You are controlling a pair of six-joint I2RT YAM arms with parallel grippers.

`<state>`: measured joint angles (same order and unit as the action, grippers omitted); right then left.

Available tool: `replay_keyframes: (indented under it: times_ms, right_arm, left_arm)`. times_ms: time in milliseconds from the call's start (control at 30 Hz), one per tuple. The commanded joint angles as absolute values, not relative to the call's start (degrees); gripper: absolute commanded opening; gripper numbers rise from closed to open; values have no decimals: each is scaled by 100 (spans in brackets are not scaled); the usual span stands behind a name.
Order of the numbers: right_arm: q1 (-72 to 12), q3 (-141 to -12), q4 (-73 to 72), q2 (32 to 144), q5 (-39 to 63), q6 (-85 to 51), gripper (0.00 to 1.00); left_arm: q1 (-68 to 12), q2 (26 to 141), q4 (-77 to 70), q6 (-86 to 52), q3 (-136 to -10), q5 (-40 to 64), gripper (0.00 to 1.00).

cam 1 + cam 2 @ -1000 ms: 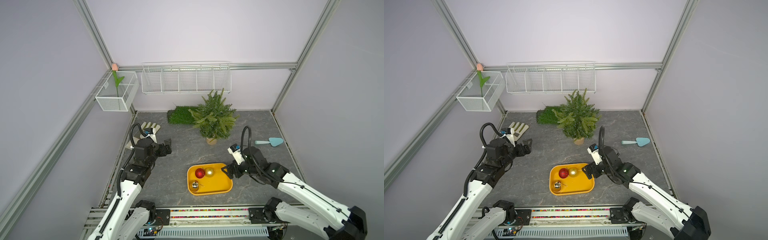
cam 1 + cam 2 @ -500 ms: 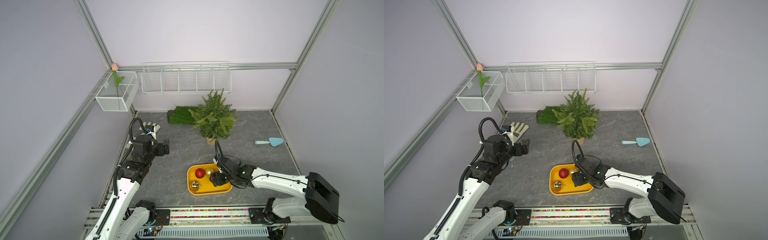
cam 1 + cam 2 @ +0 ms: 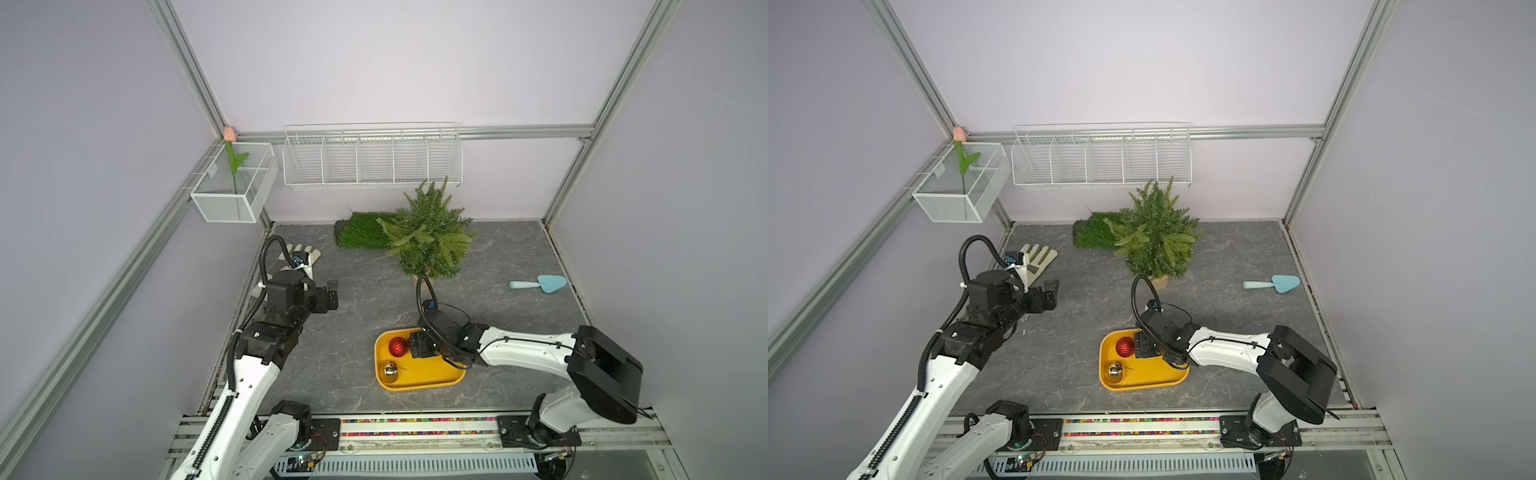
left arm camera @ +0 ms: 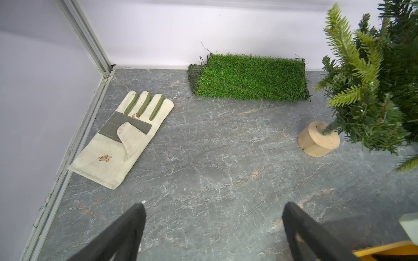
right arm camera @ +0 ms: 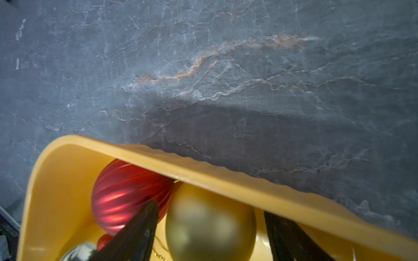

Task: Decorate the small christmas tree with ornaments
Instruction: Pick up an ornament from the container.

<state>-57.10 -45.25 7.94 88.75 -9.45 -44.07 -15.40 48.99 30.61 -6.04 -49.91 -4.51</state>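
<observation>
A: In the yellow tray [image 5: 226, 176], the right gripper [image 5: 210, 209] straddles the gold bauble [image 5: 210, 226], fingers wide, nothing gripped.
B: One finger crowds the red bauble [image 5: 126, 194]; closing may squirt either slick ball aside. The small christmas tree [image 3: 428, 237] stands beyond, left gripper [image 4: 213, 204] wide, empty.

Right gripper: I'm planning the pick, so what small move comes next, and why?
Probably close the right gripper on the smooth gold ball ornament: its black fingers straddle that ball inside the yellow plastic tray, a gap showing beside one finger, so nothing is gripped yet.
</observation>
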Motion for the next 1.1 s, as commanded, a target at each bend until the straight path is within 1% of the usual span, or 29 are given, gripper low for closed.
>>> replay_keyframes:
  times_ms: [0, 67, 167, 333, 567, 667, 833, 933, 1067]
  right_arm:
    - [-5727, -4570, 756, 8998, -1029, -4585, 75]
    - [-5723, -4629, 799, 9099, -977, -4570, 75]
    - [-5726, -4659, 814, 9095, -978, -4580, 70]
    - [-5732, -4601, 1107, 8509, -1097, -4479, 61]
    - [-5697, -4692, 2121, 7258, -1176, -3873, 61]
    - [-5563, -4750, 2555, 6602, -1101, -3557, 60]
    - [-5193, -4873, 2892, 5499, -682, -2818, 60]
    - [-4897, -4995, 2962, 5066, -352, -2375, 60]
    - [-4608, -5000, 2690, 4652, 168, -1703, 61]
  left_arm:
    - [-1553, 4904, 3208, -517, -4934, -501, 96]
    - [-1551, 4904, 3217, -514, -4935, -496, 96]
    - [-1550, 4881, 3234, -501, -4927, -510, 96]
    - [-1550, 4874, 3172, -505, -4938, -354, 96]
    - [-1555, 4646, 2717, -621, -4939, 374, 94]
    - [-1561, 4505, 2405, -665, -4959, 860, 93]
    - [-1575, 4351, 1642, -792, -4998, 1648, 91]
    - [-1648, 4354, 1212, -898, -5076, 1961, 90]
    - [-2029, 4617, 978, -668, -5408, 2307, 90]
